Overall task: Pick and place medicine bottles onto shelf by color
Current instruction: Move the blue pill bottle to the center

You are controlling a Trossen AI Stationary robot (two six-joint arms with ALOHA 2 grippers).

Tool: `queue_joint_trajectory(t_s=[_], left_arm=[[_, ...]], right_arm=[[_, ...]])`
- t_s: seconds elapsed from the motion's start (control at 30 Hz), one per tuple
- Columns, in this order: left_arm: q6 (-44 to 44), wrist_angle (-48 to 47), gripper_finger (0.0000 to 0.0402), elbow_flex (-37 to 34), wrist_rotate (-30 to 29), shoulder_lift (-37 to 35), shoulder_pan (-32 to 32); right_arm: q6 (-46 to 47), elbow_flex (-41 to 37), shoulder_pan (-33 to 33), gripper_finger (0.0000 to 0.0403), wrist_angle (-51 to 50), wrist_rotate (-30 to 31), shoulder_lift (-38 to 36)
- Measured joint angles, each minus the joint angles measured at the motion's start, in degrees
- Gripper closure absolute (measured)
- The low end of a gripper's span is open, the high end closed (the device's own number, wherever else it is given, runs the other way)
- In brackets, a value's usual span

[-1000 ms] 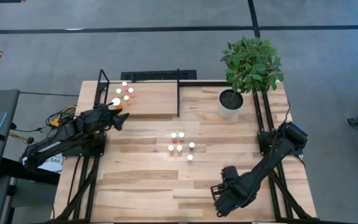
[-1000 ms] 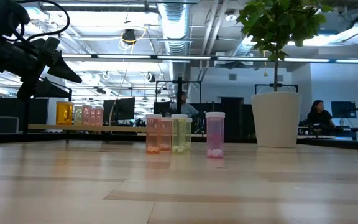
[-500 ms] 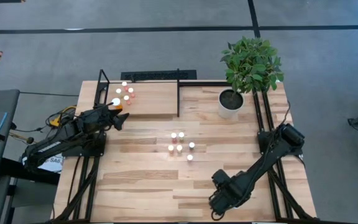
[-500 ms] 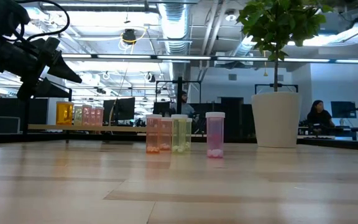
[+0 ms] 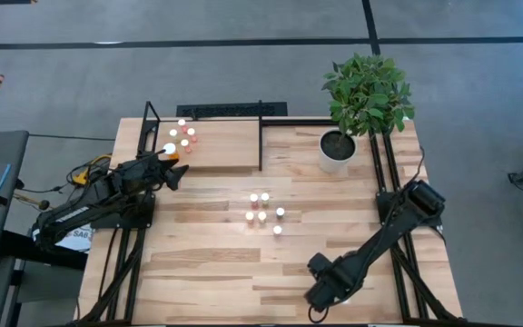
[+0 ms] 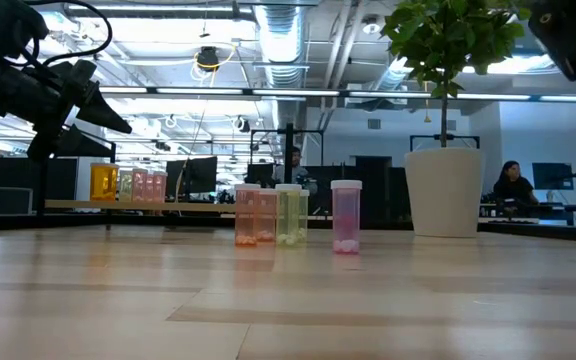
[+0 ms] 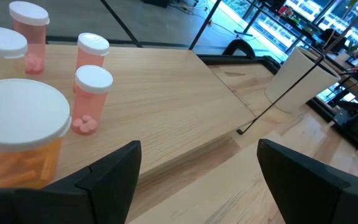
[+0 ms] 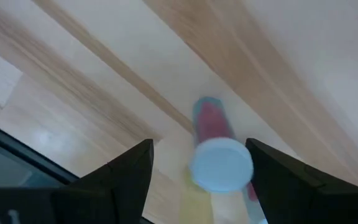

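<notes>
The shelf, a light-wood board framed by black rods, stands at the table's far left. Several white-capped bottles stand on its left end, pink ones and one orange one. Several more bottles stand in a cluster mid-table; the low view shows them as orange, yellow-green and pink. My left gripper hovers open and empty at the shelf's near left corner, the orange bottle beside one finger. My right gripper is open near the table's near edge. A blurred red bottle with a white cap shows between its fingers.
A white pot with a green plant stands at the far right. Black frame rods run along the table's left and right sides. Bare plank tabletop lies between the cluster and the near edge. A person sits in the room behind.
My right arm has come down, turned its gripper and shifted a little toward the table's near edge, and part of it now shows at the upper right of the low view. My left arm and the bottles have kept still.
</notes>
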Motion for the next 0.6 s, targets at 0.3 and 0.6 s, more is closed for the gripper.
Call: queue_joint_trajectory(t_s=[0.3,0.6], left_arm=[[0.0,0.0,0.0093,0.0,0.0,0.0,0.0],[0.0,0.0,0.0093,0.0,0.0,0.0,0.0]], right_arm=[[1.2,-1.2,-0.9,0.0127,1.2,-3.0,0.0],[1.2,-1.2,-0.9,0.015,1.3,-2.9,0.0]])
